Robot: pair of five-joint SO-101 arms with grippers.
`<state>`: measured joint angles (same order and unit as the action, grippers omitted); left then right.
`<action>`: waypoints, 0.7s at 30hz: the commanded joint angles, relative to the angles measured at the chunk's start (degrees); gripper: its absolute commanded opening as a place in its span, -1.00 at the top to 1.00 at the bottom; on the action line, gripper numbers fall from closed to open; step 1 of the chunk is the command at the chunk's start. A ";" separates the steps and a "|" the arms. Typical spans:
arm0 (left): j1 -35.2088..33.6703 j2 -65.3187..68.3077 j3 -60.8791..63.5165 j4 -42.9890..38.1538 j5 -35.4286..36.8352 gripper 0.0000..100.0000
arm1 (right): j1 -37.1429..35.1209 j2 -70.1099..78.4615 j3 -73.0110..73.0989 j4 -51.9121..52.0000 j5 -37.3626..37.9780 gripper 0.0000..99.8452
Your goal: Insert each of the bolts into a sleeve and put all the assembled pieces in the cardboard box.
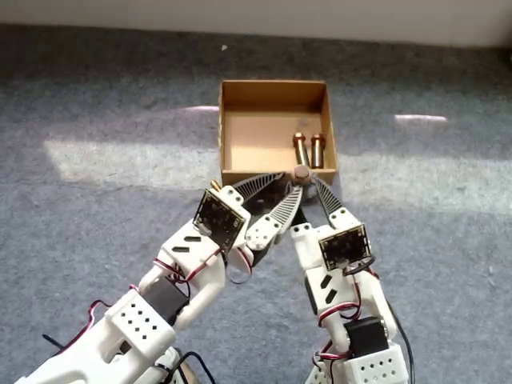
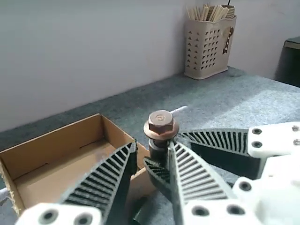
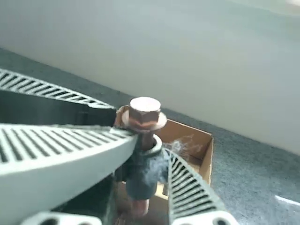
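A copper-coloured bolt [image 1: 302, 171] stands head up at the front wall of the cardboard box [image 1: 273, 83], its shank down in a dark sleeve [image 3: 143, 176]. My right gripper [image 3: 151, 144] is shut on that sleeve, just below the bolt head [image 3: 145, 112]. My left gripper [image 2: 152, 147] is open. One tip sits against the bolt [image 2: 161, 123] and the other stands a little apart from it. Both grippers meet over the box's near edge [image 1: 292, 184]. Two assembled pieces [image 1: 308, 149] lie side by side inside the box, near its right wall.
Grey carpet covers the table all round the box. A perforated beige holder with wooden sticks [image 2: 208, 42] stands far back against the wall. A dark object [image 2: 291, 61] sits at the edge beyond it.
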<state>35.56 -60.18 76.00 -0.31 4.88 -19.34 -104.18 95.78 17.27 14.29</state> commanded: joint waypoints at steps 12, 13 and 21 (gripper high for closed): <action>1.27 -1.19 -2.42 1.58 -1.05 0.75 | 8.84 -0.84 6.90 2.33 -0.18 0.99; 0.92 -1.27 -2.33 1.58 -1.05 0.75 | 9.45 -0.84 6.90 3.12 -0.18 0.99; -4.79 -1.36 -0.22 1.41 -1.23 1.00 | 10.07 -0.84 6.90 6.64 -0.18 0.99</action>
<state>34.95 -60.18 75.91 1.27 4.53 -10.11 -104.09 95.78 23.87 14.29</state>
